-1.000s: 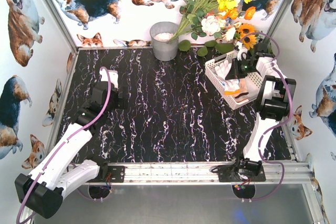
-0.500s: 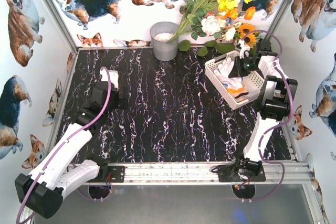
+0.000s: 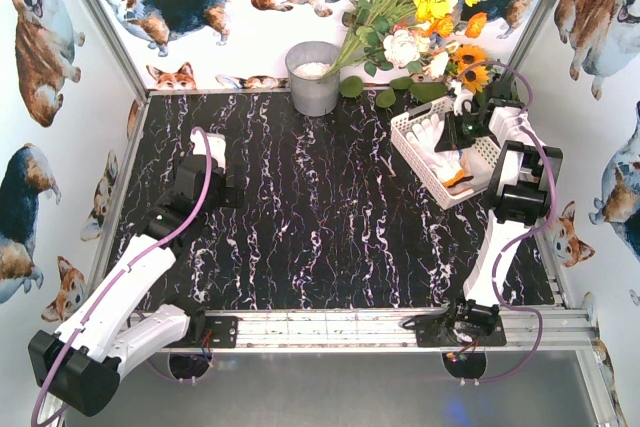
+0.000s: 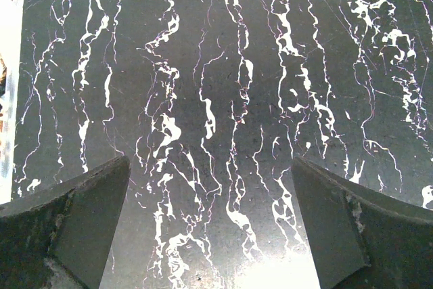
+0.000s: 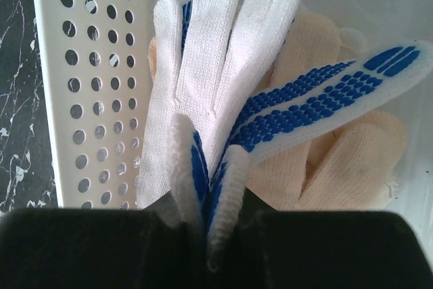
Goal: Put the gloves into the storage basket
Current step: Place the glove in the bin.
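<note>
I am pinching a blue-dotted white knit glove [image 5: 223, 99] with my right fingers [image 3: 452, 133], which are squeezed narrow on its folded edge so that two ridges of knit are sticking up between them in the right wrist view; I cannot tell whether it is one glove or a pair pressed together. The glove is hanging inside the white storage basket [image 3: 405, 137], its knit fingers fanning away from me toward 12 o'clock and one dotted finger stretching out toward 2 o'clock. Beneath it, cream gloves [image 5: 338, 167] are lying on the basket floor, and the glove I am holding is resting against them. The basket's perforated wall [image 5: 88, 86] is standing at 9 o'clock of my wrist view, with the marbled black bench [image 3: 320, 207] showing beyond it. From above, the basket is sitting at about 2 o'clock of the bench, turned at an angle, with an orange cuff [image 3: 458, 177] showing at its near end. My left fingers [image 3: 210, 147] are spread wide and holding nothing, hovering over bare bench at about 9 o'clock, well apart from the basket. A grey metal bucket [image 3: 313, 77] is standing at 12 o'clock, and a bunch of flowers [image 3: 410, 7] is leaning just behind the basket.
</note>
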Controlling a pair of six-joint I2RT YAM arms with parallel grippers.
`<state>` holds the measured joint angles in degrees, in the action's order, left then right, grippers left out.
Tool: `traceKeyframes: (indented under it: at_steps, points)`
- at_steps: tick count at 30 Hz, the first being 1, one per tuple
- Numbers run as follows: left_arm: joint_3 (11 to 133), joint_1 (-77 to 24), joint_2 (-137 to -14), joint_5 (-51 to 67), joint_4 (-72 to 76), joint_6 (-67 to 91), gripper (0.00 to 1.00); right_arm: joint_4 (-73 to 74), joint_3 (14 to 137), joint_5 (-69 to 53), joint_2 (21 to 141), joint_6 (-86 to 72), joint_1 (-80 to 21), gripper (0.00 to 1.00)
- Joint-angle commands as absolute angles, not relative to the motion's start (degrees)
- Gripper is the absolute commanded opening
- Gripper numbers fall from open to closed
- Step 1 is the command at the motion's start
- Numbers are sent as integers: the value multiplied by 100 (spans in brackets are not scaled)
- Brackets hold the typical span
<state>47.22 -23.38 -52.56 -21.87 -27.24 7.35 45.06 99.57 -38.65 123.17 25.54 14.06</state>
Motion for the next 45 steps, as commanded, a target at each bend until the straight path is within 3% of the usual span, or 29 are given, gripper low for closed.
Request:
traceKeyframes:
  at_steps: [1,4,8,15,19,21,35,45]
  points:
    - [4658,-2263,-5312,-2180,-2602,677,100,4197,10212,-3798,12409,2622,1436,0]
    - [4671,-2263,-5339,-2180,-2597,677,100,4247,10219,-3683,12442,2622,1441,0]
    - [4667,-2267,-5377,-2167,-2602,668,100,4337,10197,-3482,12464,2582,1441,21]
    - [4667,-2263,-5348,-2153,-2593,659,100,4101,9988,-3355,12180,2420,1441,36]
    - [4669,-2264,-5327,-2131,-2592,659,100,3976,9921,-3241,11928,2289,1446,65]
    - [4668,-2259,-5320,-2123,-2587,661,100,3872,9859,-3163,11791,2224,1441,71]
    - [4658,-2266,-5196,-2092,-2568,664,100,2418,8701,-1786,10326,1349,1444,73]
    - [4649,-2267,-5124,-2101,-2566,668,100,2390,8358,-2032,10368,407,1435,46]
